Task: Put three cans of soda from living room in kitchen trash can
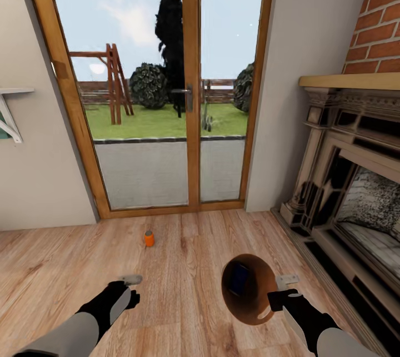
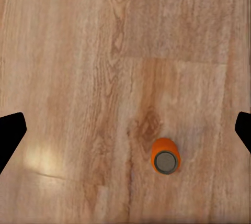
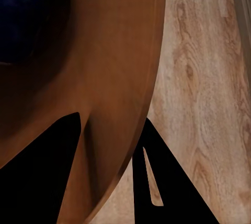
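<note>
Right gripper [image 3: 112,177] clamps tash can [image 1: 261,301] rim; no legible labels.

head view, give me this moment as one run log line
room: living room | right gripper: shut on trash can rim | blue can: inside | left gripper: open | orange can: upright on floor

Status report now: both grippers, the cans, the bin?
Right gripper shut on bin rim, blue can inside. Left gripper open, empty. Orange can upright on floor ahead, path clear.
</note>
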Robot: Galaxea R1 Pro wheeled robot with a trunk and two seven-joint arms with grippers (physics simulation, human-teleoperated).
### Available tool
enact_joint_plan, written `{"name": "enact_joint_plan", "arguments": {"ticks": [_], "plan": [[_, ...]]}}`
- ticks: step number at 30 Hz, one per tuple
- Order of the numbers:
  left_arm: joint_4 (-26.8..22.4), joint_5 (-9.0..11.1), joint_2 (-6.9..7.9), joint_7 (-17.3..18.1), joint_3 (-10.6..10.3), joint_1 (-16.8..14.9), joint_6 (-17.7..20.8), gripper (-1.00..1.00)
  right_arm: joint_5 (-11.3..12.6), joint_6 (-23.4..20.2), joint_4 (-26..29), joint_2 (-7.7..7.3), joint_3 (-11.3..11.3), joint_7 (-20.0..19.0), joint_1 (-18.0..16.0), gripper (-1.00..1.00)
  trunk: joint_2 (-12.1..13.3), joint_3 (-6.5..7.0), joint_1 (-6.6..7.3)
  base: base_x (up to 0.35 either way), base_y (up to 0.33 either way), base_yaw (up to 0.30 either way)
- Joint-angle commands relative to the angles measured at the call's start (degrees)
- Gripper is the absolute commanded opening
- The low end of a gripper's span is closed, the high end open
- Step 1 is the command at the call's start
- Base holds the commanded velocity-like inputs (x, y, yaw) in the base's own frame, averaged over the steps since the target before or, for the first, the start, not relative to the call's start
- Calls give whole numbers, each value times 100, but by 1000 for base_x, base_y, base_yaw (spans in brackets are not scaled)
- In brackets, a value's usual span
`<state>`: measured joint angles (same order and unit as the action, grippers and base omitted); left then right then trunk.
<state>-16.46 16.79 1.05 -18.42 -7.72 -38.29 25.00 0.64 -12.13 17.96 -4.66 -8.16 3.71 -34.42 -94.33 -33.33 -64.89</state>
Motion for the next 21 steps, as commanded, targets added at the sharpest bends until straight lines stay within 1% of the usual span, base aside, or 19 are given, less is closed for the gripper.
{"name": "enact_joint_plan", "arguments": {"ticks": [1, 3, 8, 21], "plan": [[1, -1, -24, 5, -11, 2, -2, 100, -2, 1, 12, 1, 16, -2, -3, -100, 0, 1, 0, 0, 0, 0], [5, -1, -54, 9, -23, 4, -3, 100, -2, 1, 14, 1, 16, -2, -3, -100, 0, 1, 0, 0, 0, 0], [6, 0, -90, 18, -35, 6, -4, 100, -2, 1, 15, 1, 16, -2, -3, -100, -201, -89, -110, 0, 0, 0], [7, 0, -98, 23, -37, 77, -20, 100, -2, 1, 15, 1, 16, -2, -3, -100, -722, -322, -395, 0, 0, 0]]}}
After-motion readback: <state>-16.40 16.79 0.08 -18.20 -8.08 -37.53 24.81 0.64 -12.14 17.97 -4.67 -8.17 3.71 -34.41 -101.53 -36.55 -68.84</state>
